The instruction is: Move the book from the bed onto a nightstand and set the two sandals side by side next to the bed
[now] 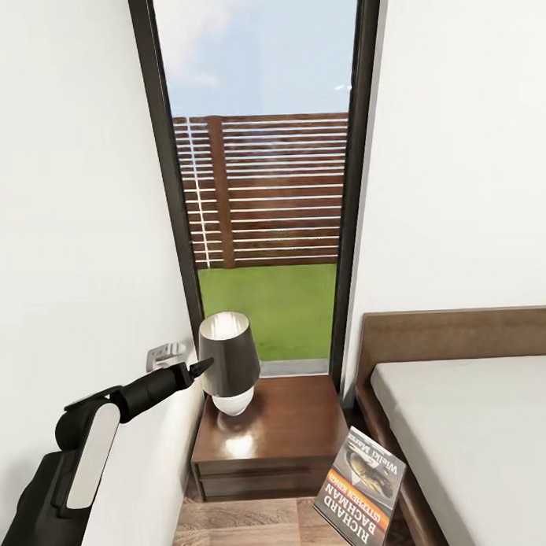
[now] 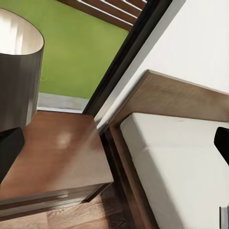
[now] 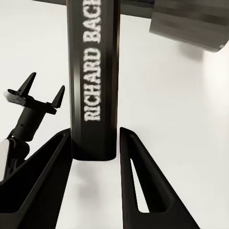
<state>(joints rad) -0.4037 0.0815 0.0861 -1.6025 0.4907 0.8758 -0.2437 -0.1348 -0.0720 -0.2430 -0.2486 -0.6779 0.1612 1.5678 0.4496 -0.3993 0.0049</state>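
- R gripper [image 3: 95, 143]: I've got it clamped on the book [image 1: 361, 500], fingers either side of the dark glossy spine w/ white lettering. Head view puts the book in the air, tilted, cover up, just off the nightstand's front-right corner, over the gap by the bed.
- Step in hand, as I read it: carry book onto the nightstand [image 1: 286, 430]. I'd lift it clear of the front edge, swing it toward the bare right half, level it, lower flat, then release. Thick book gripped at the spine; go slow.
- L gripper [image 1: 202, 367]: fingers spread, holding nothing, tips at the lamp [image 1: 229, 361]. I'd keep that arm still; a knock could prob tip it.
- Nightstand: dark reddish-brown gloss wood, square top w/ glare spots, drawer front below. Lamp: dark tapered shade, white rounded base, sits on the left half.
- Floor [image 1: 235, 534]: light wood planks.
- Bed [image 1: 483, 431]: plain matte white mattress, brown wood frame + low headboard.
- Far: tall dark-framed window [image 1: 262, 187], grass, slatted fence.
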